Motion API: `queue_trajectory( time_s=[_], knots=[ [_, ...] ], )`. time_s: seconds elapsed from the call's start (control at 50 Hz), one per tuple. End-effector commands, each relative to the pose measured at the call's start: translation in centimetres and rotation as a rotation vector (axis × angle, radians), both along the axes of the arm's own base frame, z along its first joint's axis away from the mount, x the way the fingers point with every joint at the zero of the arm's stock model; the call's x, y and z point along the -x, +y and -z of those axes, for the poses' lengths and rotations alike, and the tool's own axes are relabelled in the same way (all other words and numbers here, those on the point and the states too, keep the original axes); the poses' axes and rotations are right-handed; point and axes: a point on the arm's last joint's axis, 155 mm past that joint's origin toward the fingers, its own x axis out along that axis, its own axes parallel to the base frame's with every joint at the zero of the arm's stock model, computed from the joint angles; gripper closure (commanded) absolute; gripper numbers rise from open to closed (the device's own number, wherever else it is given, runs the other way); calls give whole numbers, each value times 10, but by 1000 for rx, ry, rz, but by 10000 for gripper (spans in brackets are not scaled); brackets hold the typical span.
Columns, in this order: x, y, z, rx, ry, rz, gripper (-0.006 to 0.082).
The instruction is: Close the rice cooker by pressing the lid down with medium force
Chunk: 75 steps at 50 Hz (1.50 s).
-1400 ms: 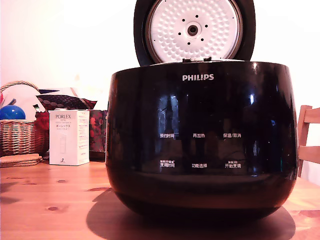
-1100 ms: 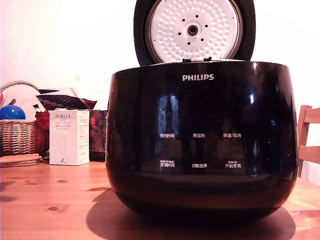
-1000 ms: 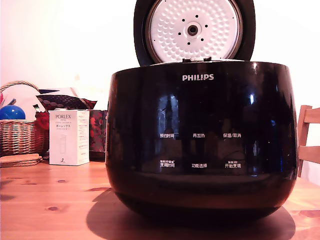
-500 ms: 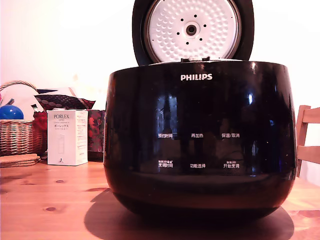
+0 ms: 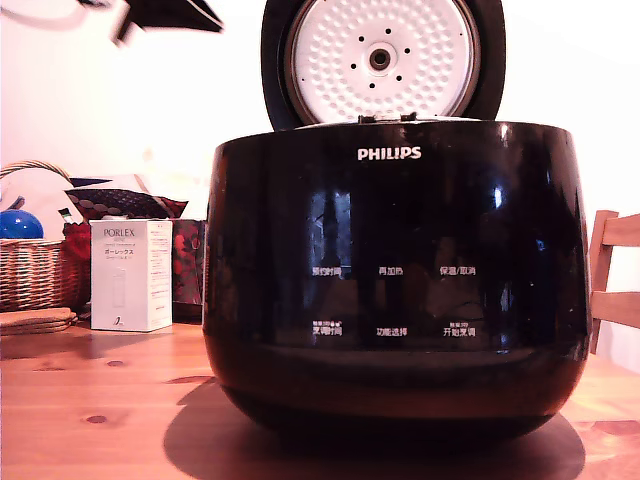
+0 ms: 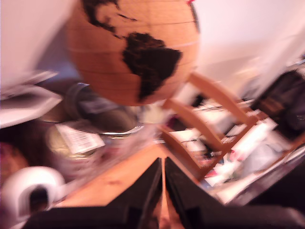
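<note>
The rice cooker (image 5: 395,280), big, glossy black and marked PHILIPS, stands on the wooden table (image 5: 90,410) and fills the middle of the exterior view. Its lid (image 5: 380,60) stands upright and open behind the pot, with the white dimpled inner disc facing the camera. A dark, blurred part of my arm (image 5: 170,12) shows at the top of the exterior view's left, well away from the lid. In the blurred wrist view my gripper (image 6: 162,163) has its two black fingers pressed almost together with nothing between them. The cooker does not show in that view.
A white PORLEX box (image 5: 130,275) and a wicker basket (image 5: 35,270) with a blue ball stand at the exterior view's left. A wooden chair (image 5: 615,280) is at its right edge. The wrist view shows a globe (image 6: 133,47), a wooden chair (image 6: 205,124) and clutter.
A dark part of my arm has come into the top of the exterior view's left. The whole picture has shifted slightly left. The lid still stands open.
</note>
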Motion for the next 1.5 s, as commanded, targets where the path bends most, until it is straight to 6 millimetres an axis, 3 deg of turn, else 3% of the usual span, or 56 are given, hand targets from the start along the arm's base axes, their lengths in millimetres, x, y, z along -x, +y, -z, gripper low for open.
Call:
queue_trajectory(
  time_s=[0.0,0.2,0.48,0.76,0.88,1.2,1.38,1.48],
  knots=[
    [-5,-13,0,42,21,37,791],
    [-3,-44,9,104,60,136,791],
    [21,-89,10,113,59,239,791],
    [55,-117,11,127,109,368,791],
    [79,-125,14,142,182,464,791],
    [133,-139,42,81,361,589,791],
    [150,-139,76,-64,412,553,791],
    [149,-132,100,-202,400,487,791]
  ],
)
